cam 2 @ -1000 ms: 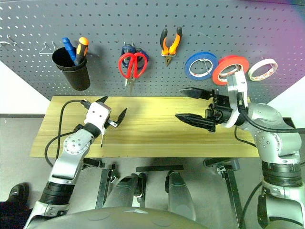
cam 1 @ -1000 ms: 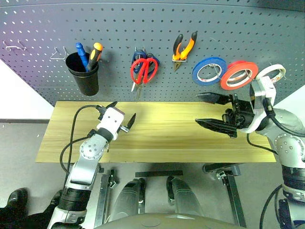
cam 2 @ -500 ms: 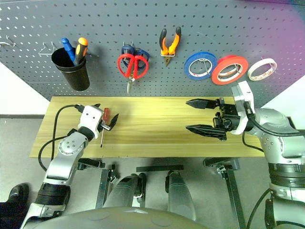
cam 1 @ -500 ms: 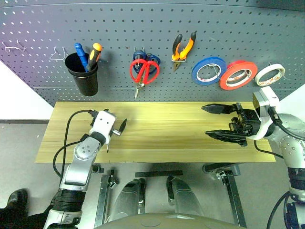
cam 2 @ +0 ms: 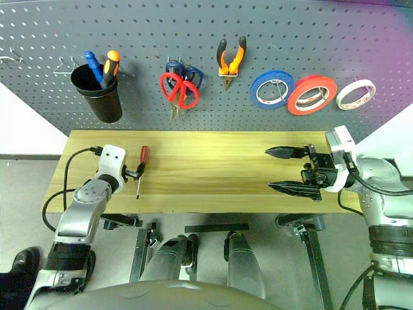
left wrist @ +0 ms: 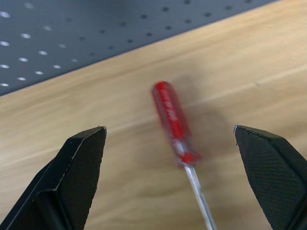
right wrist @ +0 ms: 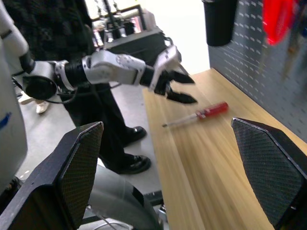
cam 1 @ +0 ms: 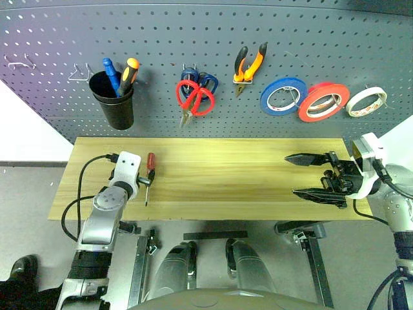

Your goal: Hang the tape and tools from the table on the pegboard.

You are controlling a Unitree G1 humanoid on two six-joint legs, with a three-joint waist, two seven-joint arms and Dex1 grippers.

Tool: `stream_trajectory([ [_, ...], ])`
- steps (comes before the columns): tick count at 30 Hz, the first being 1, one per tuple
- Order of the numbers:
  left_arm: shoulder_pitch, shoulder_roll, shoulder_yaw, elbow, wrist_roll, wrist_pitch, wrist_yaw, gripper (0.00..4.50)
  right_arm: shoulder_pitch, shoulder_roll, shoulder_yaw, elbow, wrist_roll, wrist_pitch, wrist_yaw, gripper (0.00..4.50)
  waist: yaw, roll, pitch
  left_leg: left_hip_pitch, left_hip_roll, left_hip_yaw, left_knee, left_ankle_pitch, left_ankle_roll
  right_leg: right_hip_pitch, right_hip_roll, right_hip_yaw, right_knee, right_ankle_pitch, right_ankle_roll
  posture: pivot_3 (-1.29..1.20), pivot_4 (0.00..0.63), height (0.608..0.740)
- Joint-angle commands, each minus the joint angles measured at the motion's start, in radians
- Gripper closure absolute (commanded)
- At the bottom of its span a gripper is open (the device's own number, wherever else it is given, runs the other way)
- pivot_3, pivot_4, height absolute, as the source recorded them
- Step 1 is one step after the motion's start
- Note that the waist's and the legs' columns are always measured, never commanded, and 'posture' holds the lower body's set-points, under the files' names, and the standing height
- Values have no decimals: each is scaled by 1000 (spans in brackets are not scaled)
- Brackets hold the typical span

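A slim red-handled screwdriver [cam 1: 149, 173] lies on the table [cam 1: 226, 177] near its left end. My left gripper [left wrist: 169, 130] is open just left of the screwdriver's handle [left wrist: 170, 115], low over the wood and apart from it. My right gripper [cam 1: 292, 174] hangs open and empty over the table's right end, pointing left. On the pegboard [cam 1: 213, 39] hang the red-handled scissors [cam 1: 195, 97], the orange-and-black pliers [cam 1: 248, 64] and the red tape [cam 1: 322, 101].
A black cup [cam 1: 113, 97] on the pegboard holds a blue and an orange-handled screwdriver. Blue-handled scissors hang behind the red ones. A blue roll [cam 1: 282, 95] and a cream-white roll [cam 1: 366, 102] flank the red tape. A person's dark legs [right wrist: 108, 129] stand beyond the table's left end.
My left gripper has drawn back to the left and sunk toward the table, uncovering the screwdriver. My right gripper has moved right and lower. The red scissors have swung a little on their hook.
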Motion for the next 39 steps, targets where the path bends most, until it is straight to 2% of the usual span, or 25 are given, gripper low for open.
stream_trajectory([
  [1, -54, -1, -1, 72, 1, -44, 3, 36, 13, -7, -22, -15, -4, -25, 14, 0, 0, 0, 0, 0, 0, 0, 0, 0, 0, 0, 0, 0, 0, 0, 0, -96, 255, 740],
  [6, -156, -33, -4, 244, -1, -55, 29, 36, 32, -21, -41, -21, -7, -24, 6, 0, 0, 0, 0, 0, 0, 0, 0, 0, 0, 0, 0, 0, 0, 0, 0, -110, 258, 740],
  [13, -230, -58, -10, 359, -4, -71, 44, 36, 46, -45, -61, -37, 9, 7, 3, 0, -4, 0, 0, 0, 0, 0, 0, 0, 0, 0, 0, 0, -1, 0, 0, -140, 261, 740],
  [23, -240, -80, 7, 361, -9, 4, 103, 36, 53, -28, -72, -102, 27, 31, -39, 0, -5, 0, 0, 0, 0, 0, 0, -1, 0, 0, 0, 0, -1, 0, 0, -149, 260, 740],
  [32, -241, -112, 50, 302, -41, 175, 177, 36, 42, -34, -69, -90, 24, 20, -30, 0, -4, 0, 0, 0, 0, 0, 0, -1, 0, 0, 0, 0, -1, 0, 0, -148, 262, 740],
  [39, -269, -122, 58, 306, -44, 204, 220, 36, 34, -37, -63, -92, 29, 36, -30, 0, -4, 0, 0, 0, 0, 0, 0, -1, -2, 0, 0, 0, -1, 0, 0, -147, 263, 740],
])
